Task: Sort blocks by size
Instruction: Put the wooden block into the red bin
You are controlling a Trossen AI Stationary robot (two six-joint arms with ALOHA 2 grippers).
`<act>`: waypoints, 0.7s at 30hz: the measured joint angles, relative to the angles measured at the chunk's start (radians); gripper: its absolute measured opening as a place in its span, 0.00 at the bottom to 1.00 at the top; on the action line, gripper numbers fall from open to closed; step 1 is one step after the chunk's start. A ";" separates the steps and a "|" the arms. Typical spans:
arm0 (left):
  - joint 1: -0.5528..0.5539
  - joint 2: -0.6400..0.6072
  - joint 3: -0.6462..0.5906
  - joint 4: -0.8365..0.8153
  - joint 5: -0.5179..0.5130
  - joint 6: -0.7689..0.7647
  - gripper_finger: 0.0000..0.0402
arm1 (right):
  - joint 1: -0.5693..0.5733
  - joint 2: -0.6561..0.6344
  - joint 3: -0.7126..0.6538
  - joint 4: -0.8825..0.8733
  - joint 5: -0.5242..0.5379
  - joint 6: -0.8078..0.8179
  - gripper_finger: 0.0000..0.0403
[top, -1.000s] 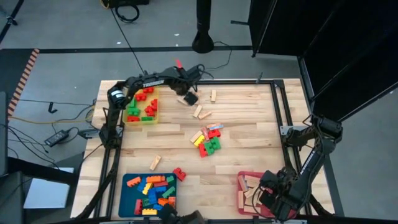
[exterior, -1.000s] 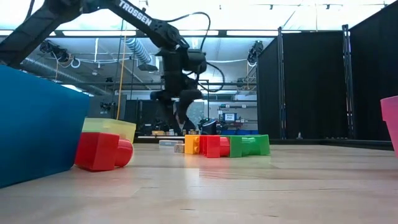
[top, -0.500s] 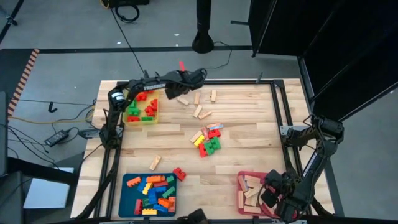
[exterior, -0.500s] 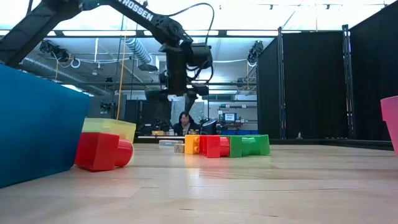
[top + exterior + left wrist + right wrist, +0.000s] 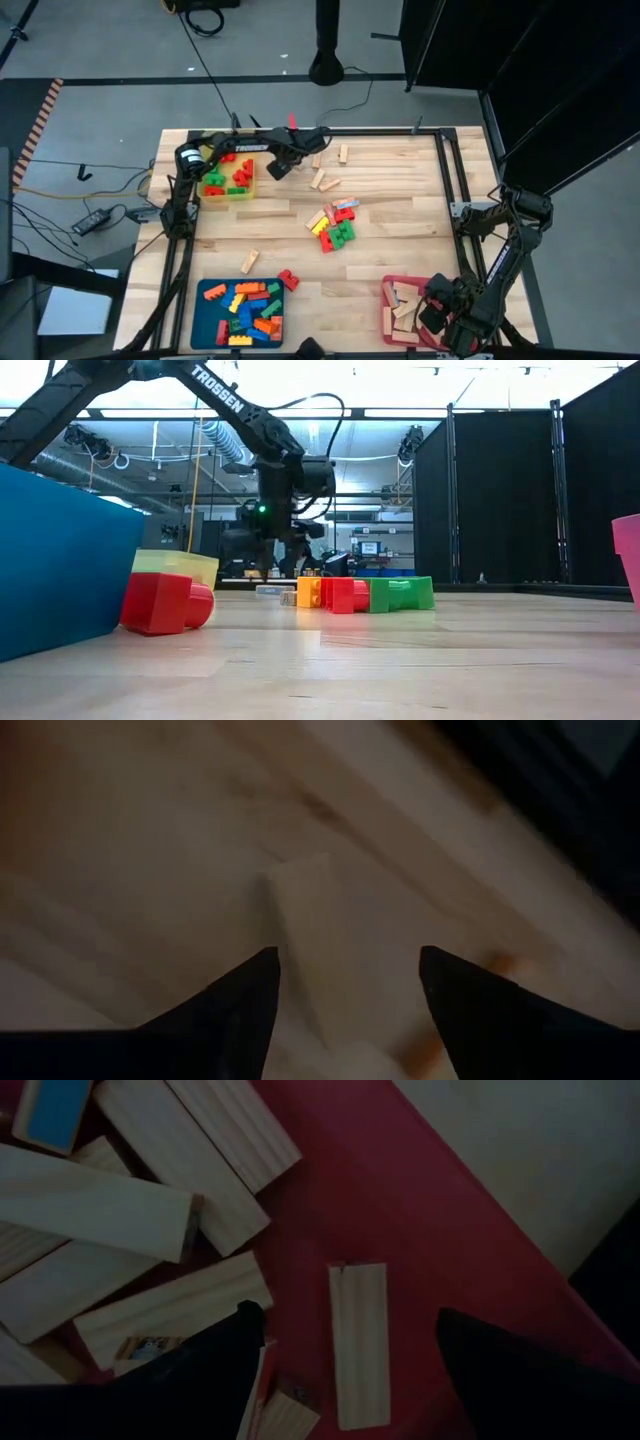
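Note:
My left gripper (image 5: 281, 165) is open, low over the table at the far side, just right of the yellow tray (image 5: 228, 176). In the left wrist view (image 5: 348, 955) a pale wooden bar (image 5: 305, 920) lies on the table between its fingers; I cannot tell whether they touch it. More wooden bars (image 5: 320, 179) lie to its right. A cluster of studded bricks (image 5: 335, 225) sits mid-table and shows in the low view (image 5: 360, 594). My right gripper (image 5: 440, 312) is open above wooden bars (image 5: 358, 1340) in the pink tray (image 5: 388, 300).
The blue tray (image 5: 207, 312) with several bricks stands at the near left. A red brick (image 5: 289, 279) and a wooden bar (image 5: 249, 262) lie beside it. The yellow tray holds red and green bricks. Bare table lies right of the cluster.
My left gripper has turned, staying just right of the yellow tray. It rose first, then came down low over the table.

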 joint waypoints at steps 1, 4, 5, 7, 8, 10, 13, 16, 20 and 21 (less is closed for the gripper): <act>0.000 0.000 -0.013 0.002 0.003 -0.020 0.61 | 0.000 0.000 0.000 0.000 0.001 0.000 0.77; 0.000 0.000 -0.056 0.020 0.013 -0.096 0.58 | 0.000 0.000 0.000 0.000 0.005 0.000 0.76; 0.000 0.000 -0.070 0.020 0.024 -0.110 0.57 | 0.000 0.000 0.000 0.001 0.008 -0.001 0.76; 0.000 -0.002 -0.094 0.073 0.023 -0.113 0.54 | 0.000 0.000 0.000 0.000 0.008 -0.001 0.75; 0.000 -0.003 -0.108 0.104 0.018 -0.108 0.52 | 0.000 0.000 0.000 0.000 0.008 -0.001 0.75; 0.000 -0.003 -0.136 0.145 0.024 -0.098 0.49 | 0.000 0.000 0.000 -0.001 0.012 -0.001 0.74; 0.000 -0.004 -0.143 0.168 0.021 -0.085 0.40 | 0.000 0.000 0.000 -0.004 0.022 -0.003 0.74; 0.005 -0.003 -0.142 0.185 0.052 -0.062 0.27 | 0.000 0.000 0.000 -0.009 0.024 -0.003 0.73; 0.005 -0.002 -0.142 0.199 0.058 0.029 0.12 | 0.000 0.000 0.000 -0.015 0.027 -0.003 0.72; 0.005 -0.002 -0.142 0.210 0.068 0.055 0.12 | 0.000 0.000 0.001 -0.016 0.029 -0.003 0.72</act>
